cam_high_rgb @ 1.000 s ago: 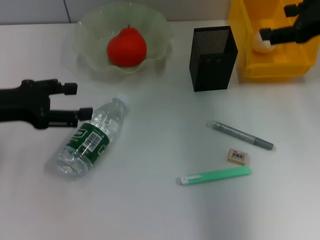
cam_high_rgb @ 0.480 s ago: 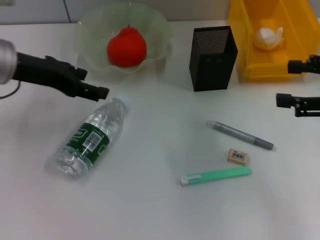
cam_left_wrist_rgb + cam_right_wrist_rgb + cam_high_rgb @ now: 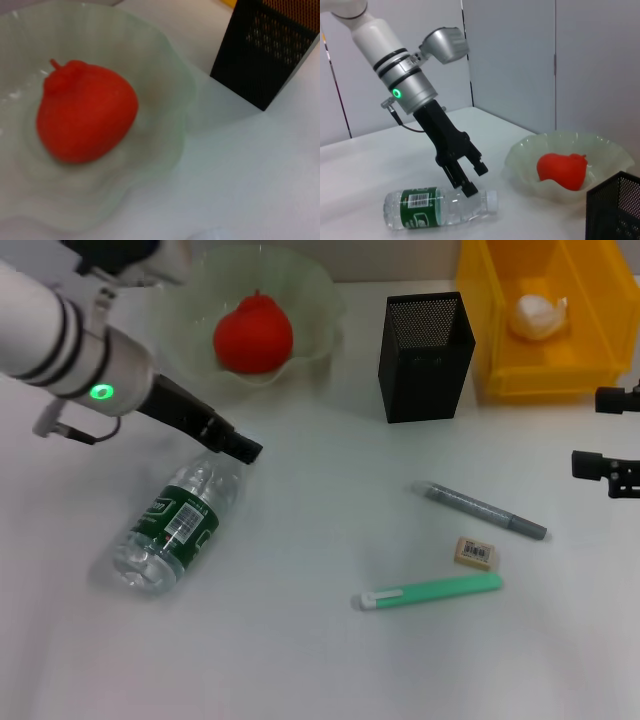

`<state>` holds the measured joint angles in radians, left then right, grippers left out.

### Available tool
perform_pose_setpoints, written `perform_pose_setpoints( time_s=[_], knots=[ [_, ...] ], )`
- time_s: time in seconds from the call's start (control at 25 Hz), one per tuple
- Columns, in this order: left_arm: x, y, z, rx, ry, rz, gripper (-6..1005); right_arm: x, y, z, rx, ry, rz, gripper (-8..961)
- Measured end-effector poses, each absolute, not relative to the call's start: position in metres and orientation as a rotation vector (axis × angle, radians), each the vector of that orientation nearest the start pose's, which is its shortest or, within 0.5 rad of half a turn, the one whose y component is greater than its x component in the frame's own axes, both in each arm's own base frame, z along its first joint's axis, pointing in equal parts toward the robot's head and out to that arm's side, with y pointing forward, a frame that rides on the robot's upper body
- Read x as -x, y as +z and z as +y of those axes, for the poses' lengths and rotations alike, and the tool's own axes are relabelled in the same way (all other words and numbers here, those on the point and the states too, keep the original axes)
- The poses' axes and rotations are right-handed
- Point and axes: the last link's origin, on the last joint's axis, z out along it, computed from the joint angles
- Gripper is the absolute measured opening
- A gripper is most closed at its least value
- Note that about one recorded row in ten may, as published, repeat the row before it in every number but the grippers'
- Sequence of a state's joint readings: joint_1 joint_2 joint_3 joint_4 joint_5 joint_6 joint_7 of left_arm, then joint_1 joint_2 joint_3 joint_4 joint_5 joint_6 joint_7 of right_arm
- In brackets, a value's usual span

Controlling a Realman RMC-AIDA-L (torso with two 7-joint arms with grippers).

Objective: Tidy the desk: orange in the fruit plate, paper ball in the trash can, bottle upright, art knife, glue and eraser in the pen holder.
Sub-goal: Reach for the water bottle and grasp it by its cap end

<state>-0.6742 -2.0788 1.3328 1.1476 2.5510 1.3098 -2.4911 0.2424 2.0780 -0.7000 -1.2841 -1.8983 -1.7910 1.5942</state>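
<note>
The bottle [image 3: 180, 515] lies on its side at the front left, cap toward the fruit plate; it also shows in the right wrist view [image 3: 440, 207]. My left gripper [image 3: 236, 446] is open and points down just above the bottle's neck, also seen in the right wrist view [image 3: 474, 179]. The orange [image 3: 253, 335] sits in the fruit plate [image 3: 318, 300]. The paper ball [image 3: 537, 315] lies in the trash can [image 3: 500, 360]. The grey glue stick [image 3: 480, 510], the eraser [image 3: 475, 553] and the green art knife [image 3: 432, 590] lie right of centre. The pen holder [image 3: 425, 355] stands upright. My right gripper [image 3: 608, 432] is open and empty at the right edge.
The left wrist view shows the orange [image 3: 85, 117] in the fruit plate [image 3: 175, 95] and the pen holder [image 3: 270, 50] beside it. Bare white desk lies between the bottle and the art knife.
My left arm has swung in over the desk and tilted down to the bottle's cap end. My right gripper has left the paper ball in the trash can and drawn back to the right edge.
</note>
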Motion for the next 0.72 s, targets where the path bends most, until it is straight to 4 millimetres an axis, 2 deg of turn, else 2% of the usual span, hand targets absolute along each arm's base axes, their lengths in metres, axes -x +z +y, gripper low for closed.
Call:
perform_pose_setpoints(
  time_s=[0.36,0.72],
  knots=[
    [0.175,-0.046,0.394,2.545,0.378,-0.837,856,-0.267,0.102,0.277,2.616,0.547,0.483,837],
    [0.177,-0.049,0.396,2.521,0.389,-0.836,856,-0.267,0.102,0.278,2.615,0.551,0.486,837]
  ],
)
